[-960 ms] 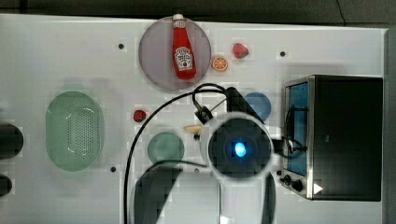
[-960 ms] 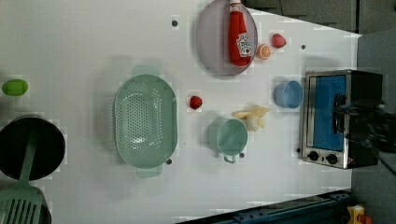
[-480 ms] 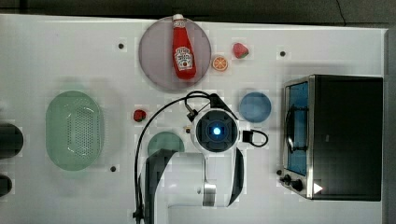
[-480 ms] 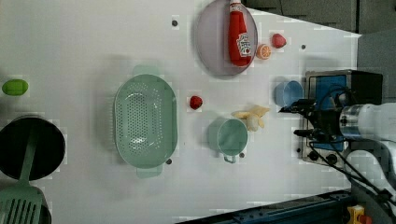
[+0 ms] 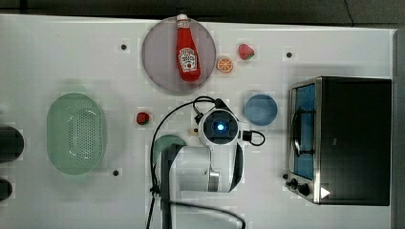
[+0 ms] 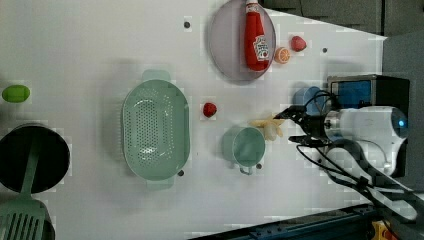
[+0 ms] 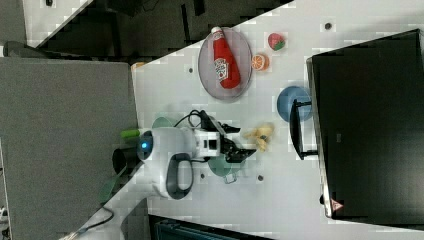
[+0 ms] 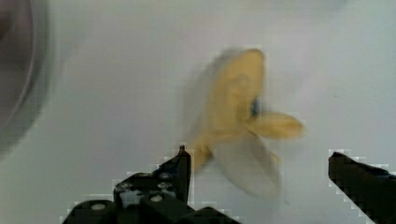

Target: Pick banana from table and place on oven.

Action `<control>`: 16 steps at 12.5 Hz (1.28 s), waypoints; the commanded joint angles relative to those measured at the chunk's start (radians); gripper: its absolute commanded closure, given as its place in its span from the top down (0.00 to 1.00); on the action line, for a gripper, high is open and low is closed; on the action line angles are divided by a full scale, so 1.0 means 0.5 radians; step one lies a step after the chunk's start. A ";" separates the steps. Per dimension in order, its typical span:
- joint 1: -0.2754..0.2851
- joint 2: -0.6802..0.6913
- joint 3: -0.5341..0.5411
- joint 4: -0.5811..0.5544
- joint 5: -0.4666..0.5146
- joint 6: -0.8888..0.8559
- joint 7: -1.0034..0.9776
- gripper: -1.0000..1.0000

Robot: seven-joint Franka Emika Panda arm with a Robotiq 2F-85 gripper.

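Now over banana (image 8: 238,116) | tool (image 8: 259,170) came straight down, spread wide, ungripped | bench (image 5: 71,57) pick next, at oven's 9 o'clock.

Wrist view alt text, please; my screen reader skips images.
A peeled banana lies on the white table, just ahead of the open claw, whose two black fingers flank its lower end without touching it.

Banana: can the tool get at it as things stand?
Probably yes. The tool is open and beside the banana, which lies free on the table. The green cup sits close beside the banana but does not cover it.
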 commanded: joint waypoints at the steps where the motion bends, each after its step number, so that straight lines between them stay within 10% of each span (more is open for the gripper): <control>1: 0.013 0.013 -0.006 -0.091 -0.037 0.219 0.102 1.00; 5: 0.013 0.148 -0.005 -0.100 -0.037 0.336 0.105 0.96; 11: 0.015 0.161 -0.002 -0.096 -0.037 0.370 0.105 0.26; 16: 0.016 -0.011 -0.002 -0.028 -0.037 0.344 0.105 0.21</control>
